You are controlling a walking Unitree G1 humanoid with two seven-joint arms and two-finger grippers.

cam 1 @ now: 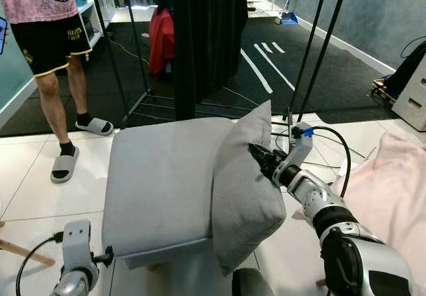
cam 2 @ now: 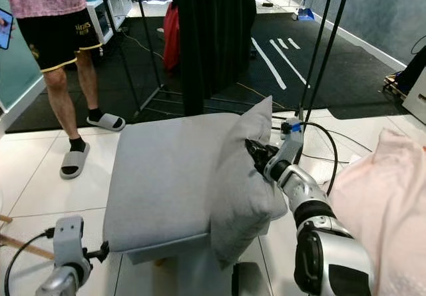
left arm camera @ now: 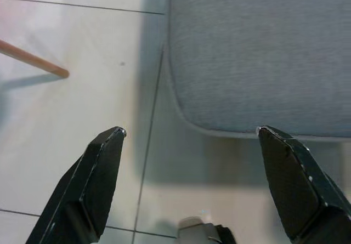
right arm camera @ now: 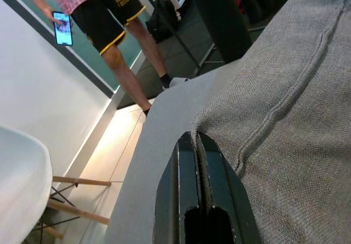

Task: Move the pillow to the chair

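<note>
While the right tool (cam 1: 256, 155) is pinching the pillow (cam 1: 246, 189) at centre frame, it's leaning off the chair (cam 1: 163, 183) edge — thin fabric grip, risking slipping floorward; left tool (left arm camera: 189, 186) is hanging wide.

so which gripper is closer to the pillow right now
Right. The right gripper is shut on the pillow at its upper edge; the left gripper hangs open low beside the grey seat, apart from the pillow.

Right arm reaches forward toward 11 o'clock, its tool (cam 1: 256, 155) with fingers pressed together. Left arm hangs low at 7 o'clock, its tool (left arm camera: 189, 137) spread wide.
</note>
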